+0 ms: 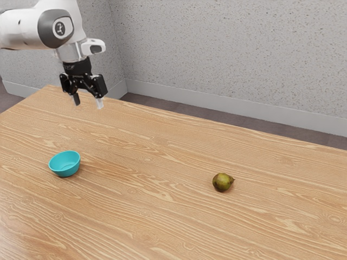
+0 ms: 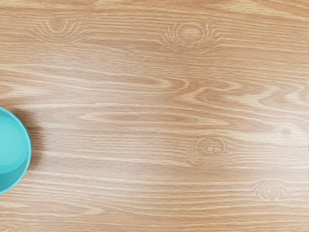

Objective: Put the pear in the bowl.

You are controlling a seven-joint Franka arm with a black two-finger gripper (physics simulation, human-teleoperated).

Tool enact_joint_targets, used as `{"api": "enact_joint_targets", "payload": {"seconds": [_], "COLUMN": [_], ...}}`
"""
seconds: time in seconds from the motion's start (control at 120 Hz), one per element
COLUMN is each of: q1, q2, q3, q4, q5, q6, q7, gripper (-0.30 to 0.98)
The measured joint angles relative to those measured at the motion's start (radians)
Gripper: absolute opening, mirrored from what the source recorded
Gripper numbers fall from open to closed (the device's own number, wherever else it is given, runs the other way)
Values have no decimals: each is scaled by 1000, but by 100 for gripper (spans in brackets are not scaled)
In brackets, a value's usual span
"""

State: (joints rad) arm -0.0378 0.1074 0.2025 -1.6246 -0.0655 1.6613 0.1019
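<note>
Table (image 1: 152, 216): biggest item, light brown wood, wavy grain, runs across the exterior view; knots and grain also visible in the wrist view. Wall (image 1: 227, 54): grey, speckled, behind table, with pale baseboard (image 1: 217, 103) along its foot. Floor (image 1: 217, 115): dark strip between baseboard and table edge.

Arm (image 1: 24, 30): white with dark grey parts, enters at the exterior view's upper left, hand end pointing down. Gripper (image 1: 88, 102): black body, raised above the table's far part, toward the exterior view's left. Fingers open, tips spread well apart, both aimed down. Gap between them is empty; neither finger touches bowl, pear or tabletop. Grip state: open, holding nothing.

Bowl (image 1: 65, 157): turquoise, round, upright on the table, mouth up, inner bottom visible. Sits on the exterior view's left side, nearer that camera than the gripper, clear of the fingers. Wrist view has part of it too, cut off by the picture edge, rim and inside seen from above, shadow on the wood just beside it.

Pear (image 1: 222, 182): smallest object, green-brown, darker patches. Lies on its side on bare wood, narrow end toward the exterior view's right. Outside the bowl, well apart from it, on the exterior view's right side. Also well apart from the gripper.
</note>
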Motion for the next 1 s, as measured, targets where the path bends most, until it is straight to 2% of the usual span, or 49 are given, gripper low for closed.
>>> {"api": "enact_joint_targets", "payload": {"seconds": [0.2, 0.3, 0.408, 0.583, 0.758, 1.0], "q1": [-22, -125, -224, -316, -419, -436], "q2": [23, 81, 197, 358, 430, 579], "q3": [0, -8, -27, -56, -64, -109], "q4": [3, 25, 118, 204, 220, 347], "q5": [1, 1, 22, 51, 56, 56], "q6": [43, 75, 108, 161, 253, 323], "q7": [14, 14, 11, -3, -35, -85], "gripper": [67, 67, 66, 67, 66, 66]}}
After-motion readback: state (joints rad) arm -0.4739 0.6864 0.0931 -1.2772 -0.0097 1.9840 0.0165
